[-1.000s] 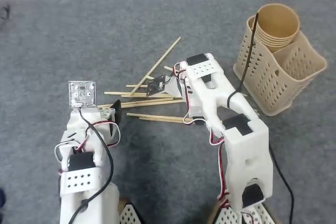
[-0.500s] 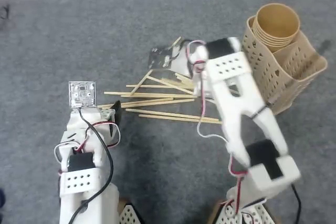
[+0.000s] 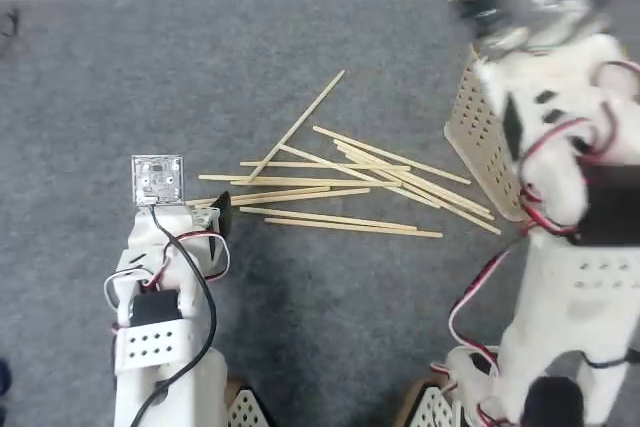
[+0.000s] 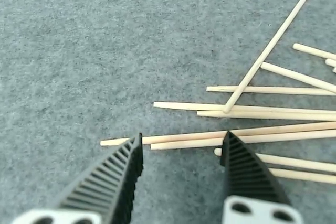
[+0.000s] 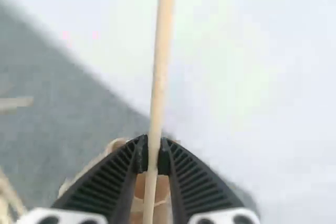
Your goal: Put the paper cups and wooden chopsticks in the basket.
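Right wrist view: held chopstick (image 5: 159, 66) clamped tight in the right gripper (image 5: 149, 153), long axis running straight out past the fingertips, in line with the claw. A tan rim (image 5: 116, 144) sits close under the jaws; cup or basket edge, cannot tell which.

High view: right arm (image 3: 570, 197) stands over the basket (image 3: 478, 137) and covers its top, so what is inside cannot be read. The basket's perforated side wall faces the pile.

Judgement: the stick is at or near the basket mouth, and the coming move turns on that line-up. The basket lies beneath the claw, so the stick should go down end-first into a compartment before the jaws let go. If it is off the mouth it could catch the rim and tip out.

Loose chopsticks (image 3: 330, 192) lie on the grey mat (image 3: 150, 67) between the two arms. Most have their long axes across the table; one slants off from the pile. Several ends reach the foot of the basket.

Left gripper (image 4: 184, 139) is spread wide, holding nothing, low at the other end of the pile. Two stick ends lie in the gap, running jaw to jaw rather than across the closing line. Left arm is nearer these; a grab likely needs a wrist turn first.
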